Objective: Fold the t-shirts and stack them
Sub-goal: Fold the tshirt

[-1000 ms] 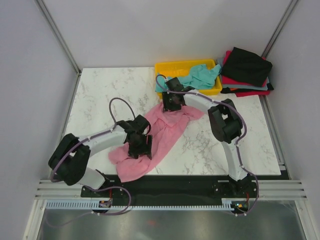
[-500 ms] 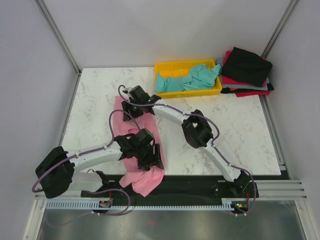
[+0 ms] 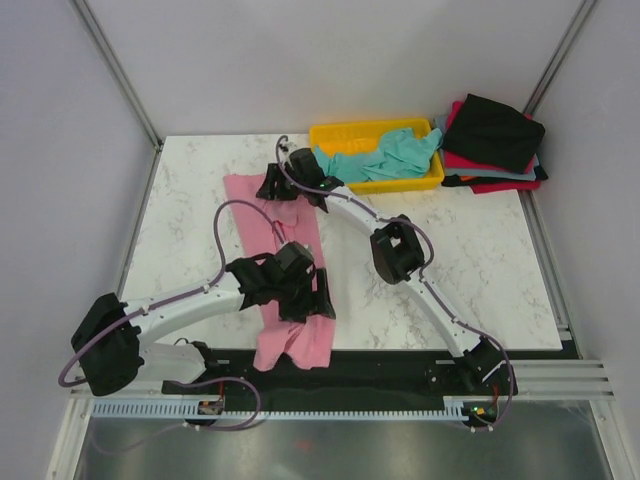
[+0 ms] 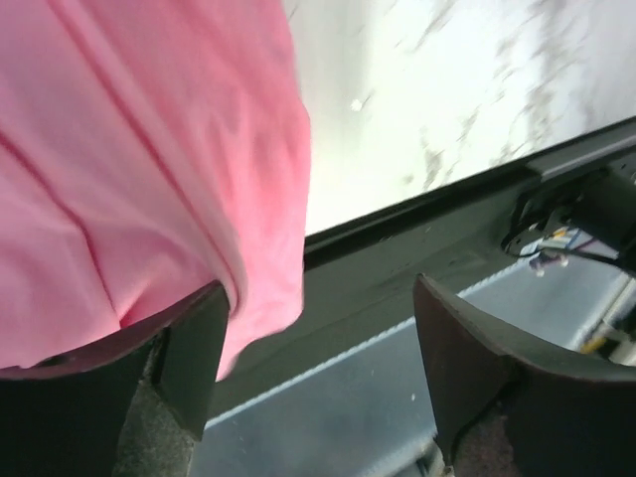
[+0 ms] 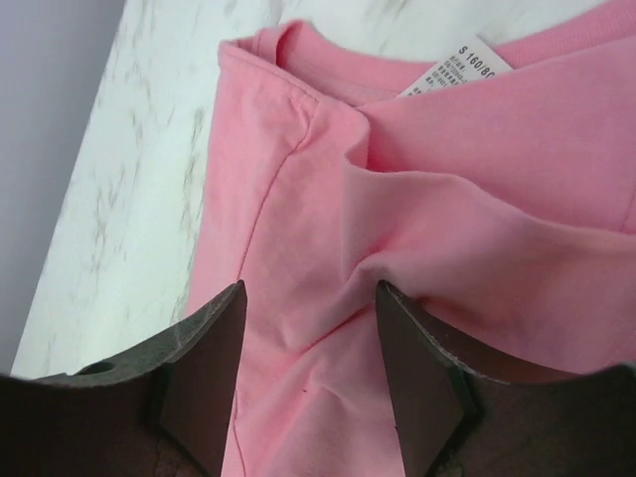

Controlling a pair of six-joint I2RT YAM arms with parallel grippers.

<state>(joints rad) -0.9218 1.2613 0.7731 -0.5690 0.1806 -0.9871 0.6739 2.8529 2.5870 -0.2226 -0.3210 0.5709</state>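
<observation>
The pink t-shirt [image 3: 265,215] lies pulled out in a long strip from the far left of the table to its near edge, where its lower end hangs over. My right gripper [image 3: 272,185] hovers open over the collar end; the right wrist view shows its jaws [image 5: 310,293] straddling a fold of pink cloth [image 5: 298,179] near the size label [image 5: 467,68]. My left gripper [image 3: 305,300] is open at the near end. In the left wrist view [image 4: 318,298] pink cloth [image 4: 129,149] drapes over one finger [image 4: 194,348], unclamped. A teal t-shirt [image 3: 385,158] lies in the tray.
The yellow tray [image 3: 330,131] stands at the back centre. To its right is a stack with a black t-shirt [image 3: 495,130] on top and a red one [image 3: 465,162] beneath. The dark base rail [image 3: 400,365] runs along the table's near edge.
My right gripper swung left, still beside the tray, drawing the collar end out. My left gripper rose and opened wider. The crumpled pink shirt became a long strip.
</observation>
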